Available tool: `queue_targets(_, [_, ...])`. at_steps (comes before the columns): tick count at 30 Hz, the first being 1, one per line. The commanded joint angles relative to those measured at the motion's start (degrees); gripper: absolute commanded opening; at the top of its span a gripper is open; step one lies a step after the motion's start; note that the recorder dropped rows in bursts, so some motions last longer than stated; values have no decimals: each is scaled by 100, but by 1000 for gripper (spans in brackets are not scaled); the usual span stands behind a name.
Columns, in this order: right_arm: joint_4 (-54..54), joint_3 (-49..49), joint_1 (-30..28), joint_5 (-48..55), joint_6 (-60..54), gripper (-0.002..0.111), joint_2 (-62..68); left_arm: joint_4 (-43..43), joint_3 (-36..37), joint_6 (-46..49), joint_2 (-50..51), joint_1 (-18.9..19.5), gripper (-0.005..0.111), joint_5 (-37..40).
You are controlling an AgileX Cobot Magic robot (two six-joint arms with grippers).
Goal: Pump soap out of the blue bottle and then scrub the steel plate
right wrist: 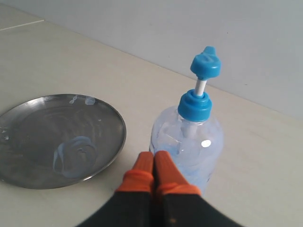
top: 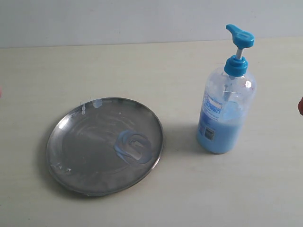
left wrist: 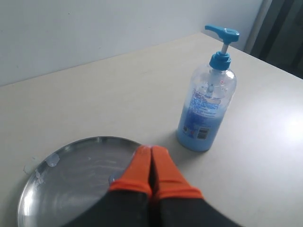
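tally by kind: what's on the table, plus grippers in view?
Plate: 1
Bottle: 1
Soap swirl: 1
Grippers: 2 (left gripper, right gripper, both shut)
Total: 5

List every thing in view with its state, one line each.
blue bottle: upright, pump head up, partly full.
steel plate: lying flat beside the bottle, not touching it, streaked.
soap: smeared swirl on the plate, on the bottle's side.
left gripper: jaws shut, holding nothing.
right gripper: jaws shut, holding nothing.
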Motion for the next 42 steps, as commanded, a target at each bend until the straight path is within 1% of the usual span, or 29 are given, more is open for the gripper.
queue_targets(1, [-43,16,-4,-75,0,0,20,24,20,2,-125,16,0,-12])
queue_targets(3, [-43,16,-4,-75,0,0,20,36,20,2,-229,16,0,15])
queue_targets(9, [-43,16,-4,-75,0,0,20,496,20,2,-631,16,0,-42])
queue_targets(11, [-43,16,-4,-75,0,0,20,570,20,-13,-755,115,0,-82])
queue_targets(14, [-43,16,-4,-75,0,0,20,594,24,-13,-921,403,0,-82])
queue_targets(15, [-43,16,-4,-75,0,0,20,594,46,-13,-1050,685,0,-97])
queue_targets(16, [-43,16,-4,-75,0,0,20,594,72,-23,-1108,808,0,-124])
queue_targets(17, [-43,16,-4,-75,0,0,20,594,232,-37,-1277,1129,0,-298])
queue_targets(18, [-43,16,-4,-75,0,0,20,594,345,-37,-1376,1253,0,-429])
queue_targets(19, [-43,16,-4,-75,0,0,20,583,636,-144,-1601,1551,0,-750])
queue_targets(20, [-43,16,-4,-75,0,0,20,583,757,-205,-1696,1693,0,-866])
queue_targets(22, [-43,16,-4,-75,0,0,20,583,1287,-404,-2151,2130,0,-1233])
queue_targets(24, [-43,16,-4,-75,0,0,20,583,1585,-529,-2425,2426,0,-1297])
queue_targets(29, [-43,16,-4,-75,0,0,20,609,2170,-662,-2780,2896,0,-1371])
queue_targets(30, [-43,16,-4,-75,0,0,20,772,2340,-865,-2837,3017,0,-1436])
queue_targets(32, [-43,16,-4,-75,0,0,20,1192,2556,-1411,-2938,3097,0,-1547])
queue_targets(34, [-43,16,-4,-75,0,0,20,1450,2727,-1711,-2949,3101,0,-1601])
queue_targets(37, [-43,16,-4,-75,0,0,20,1460,2892,-1722,-2949,3101,0,-1689])
queue_targets(42, [-43,16,-4,-75,0,0,20,1483,2892,-1673,-2949,3101,0,-1401])
